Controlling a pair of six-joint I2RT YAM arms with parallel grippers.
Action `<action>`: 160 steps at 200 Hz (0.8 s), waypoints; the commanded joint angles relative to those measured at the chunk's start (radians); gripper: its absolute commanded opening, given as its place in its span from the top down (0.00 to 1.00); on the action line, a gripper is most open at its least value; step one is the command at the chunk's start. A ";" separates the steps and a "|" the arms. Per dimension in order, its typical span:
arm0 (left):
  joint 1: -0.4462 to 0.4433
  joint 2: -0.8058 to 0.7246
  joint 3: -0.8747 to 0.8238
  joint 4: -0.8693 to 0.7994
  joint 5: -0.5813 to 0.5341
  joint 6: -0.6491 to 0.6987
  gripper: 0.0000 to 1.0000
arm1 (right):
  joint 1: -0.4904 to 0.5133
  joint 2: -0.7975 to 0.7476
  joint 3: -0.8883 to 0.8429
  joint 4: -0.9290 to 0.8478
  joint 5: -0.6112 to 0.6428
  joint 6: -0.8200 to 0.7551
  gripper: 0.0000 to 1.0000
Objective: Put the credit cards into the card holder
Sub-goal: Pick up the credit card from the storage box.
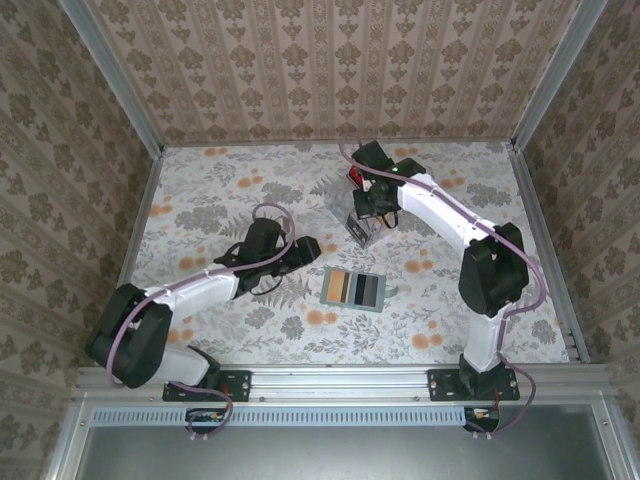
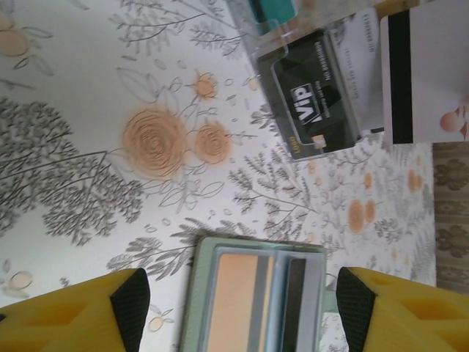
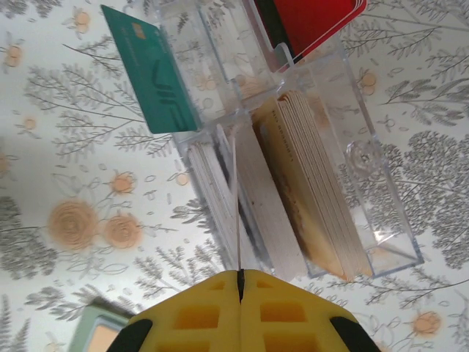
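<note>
Plainly, we see the main hazard at the right claw (image 3: pixel 240 279). It is clenched on a single pale credit card (image 3: pixel 237 209) by one short edge, and the card shows edge-on above the clear tray (image 3: pixel 381 220) with its stacks of credit cards (image 3: pixel 315 183). With so little of the card pinched, we judge it could swivel or slip out on the way over. It also hangs so close to the packed stacks that a neighbour might be dragged up with it.

The card holder (image 2: pixel 201 293) lies open and flat on the table (image 1: pixel 200 190), nearer the arm bases than the tray, with tan, brown and grey cards (image 2: pixel 238 301) in its slots. It is loose (nothing pins it), so a card pushed in at a slant could shove it along instead of seating. The card could also jam against one already in a slot.

The left claw (image 1: pixel 308 247) is released, its fingers (image 2: pixel 132 304) spread in the air to one side of the holder and gripping nothing. Unless it steadies the holder, we expect that slide.

As for writing, we can read only "VIP" on a black card (image 2: pixel 314 99) in the tray; the fine print beside it is too small. The green card (image 3: pixel 150 70) shows a chip and a mark we cannot make out. The red piece (image 3: pixel 315 18) at the tray's end shows nothing legible.
</note>
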 commanded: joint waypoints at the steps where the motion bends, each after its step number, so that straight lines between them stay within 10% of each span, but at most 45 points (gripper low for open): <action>1: 0.032 0.031 0.029 0.134 0.100 -0.045 0.27 | -0.024 -0.081 -0.045 0.050 -0.134 0.072 1.00; 160: 0.090 0.360 0.135 0.869 0.361 -0.454 0.30 | -0.065 -0.326 -0.341 0.412 -0.580 0.394 1.00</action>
